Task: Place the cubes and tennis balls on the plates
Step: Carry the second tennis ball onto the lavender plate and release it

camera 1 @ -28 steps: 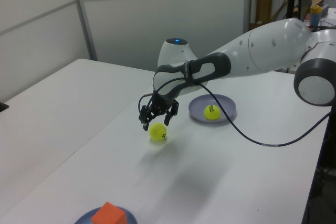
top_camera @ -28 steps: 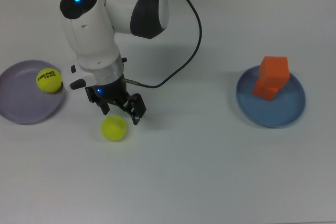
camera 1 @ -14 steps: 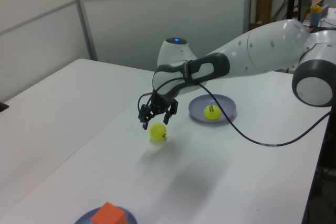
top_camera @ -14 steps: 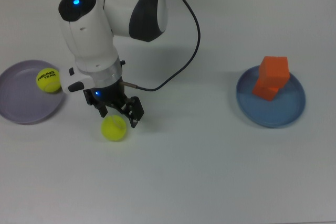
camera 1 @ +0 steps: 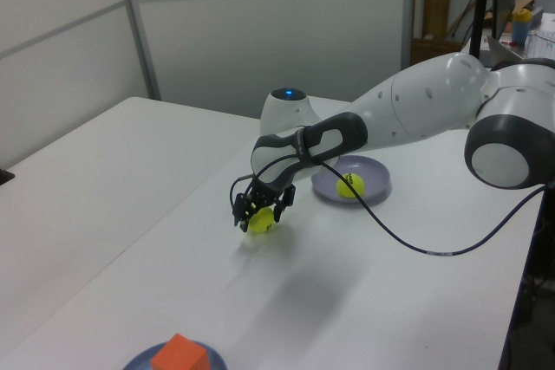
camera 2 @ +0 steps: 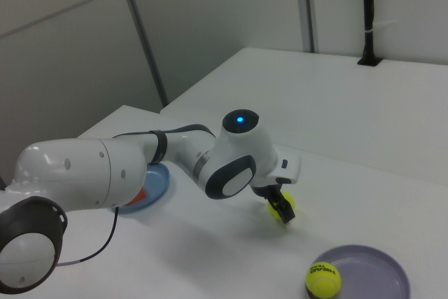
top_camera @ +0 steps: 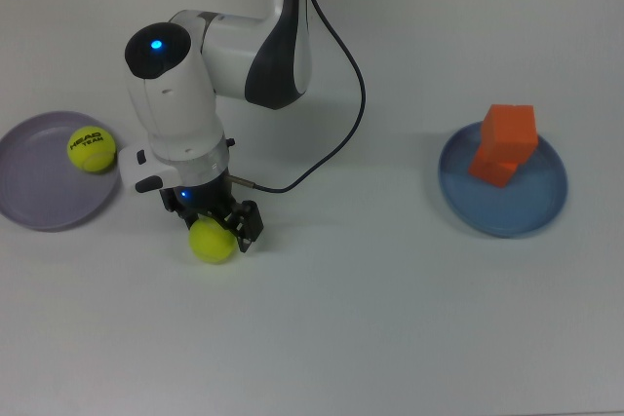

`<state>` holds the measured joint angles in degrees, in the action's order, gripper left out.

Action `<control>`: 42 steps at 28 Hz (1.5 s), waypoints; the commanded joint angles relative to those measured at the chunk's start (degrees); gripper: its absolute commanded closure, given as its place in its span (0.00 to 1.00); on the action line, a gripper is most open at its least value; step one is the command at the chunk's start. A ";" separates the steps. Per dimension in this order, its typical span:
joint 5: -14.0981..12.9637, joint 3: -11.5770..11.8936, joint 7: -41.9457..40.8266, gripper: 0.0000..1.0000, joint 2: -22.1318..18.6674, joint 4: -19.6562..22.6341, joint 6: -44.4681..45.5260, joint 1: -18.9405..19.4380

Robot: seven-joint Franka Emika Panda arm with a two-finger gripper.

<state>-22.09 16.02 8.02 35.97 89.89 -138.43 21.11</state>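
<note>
Top view, left to right. Lilac plate [top_camera: 39, 187] at the bench's [top_camera: 390, 319] 9 o'clock edge, carrying the printed tennis ball [top_camera: 92, 150], its "HEAD TEAM" lettering facing up and running toward 2 o'clock. Pincer [top_camera: 216, 233] pointing down, its fingers partly spread astride the plain tennis ball [top_camera: 211, 242], which sits on the bench at 4 o'clock from the lilac plate; whether they touch it cannot be told. Blue plate [top_camera: 503, 185] at 3 o'clock, holding two orange cubes [top_camera: 509, 133], one stacked askew on the other.
</note>
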 commanded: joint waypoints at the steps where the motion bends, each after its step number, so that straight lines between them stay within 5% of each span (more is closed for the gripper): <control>1: 0.30 0.16 0.77 0.79 0.06 -0.68 -0.43 -0.02; 2: 0.03 0.16 0.77 0.97 -0.20 -0.68 -0.52 -0.02; 3: 0.03 0.24 0.77 1.00 -0.38 -0.68 -0.52 -0.02; 11: 0.29 1.38 0.42 1.00 -5.55 -0.59 -0.17 -0.28; 14: 0.30 4.36 0.69 1.00 -8.81 -0.07 0.62 -0.37; 21: -0.06 13.42 -0.01 1.00 -9.52 -0.24 6.50 -1.85; 29: 0.29 13.60 -3.18 1.00 -8.02 2.57 6.86 -6.69; 42: 0.38 13.60 -3.79 1.00 -5.21 4.42 6.86 -7.84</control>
<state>-22.09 29.31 5.09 31.23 93.79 -131.83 13.15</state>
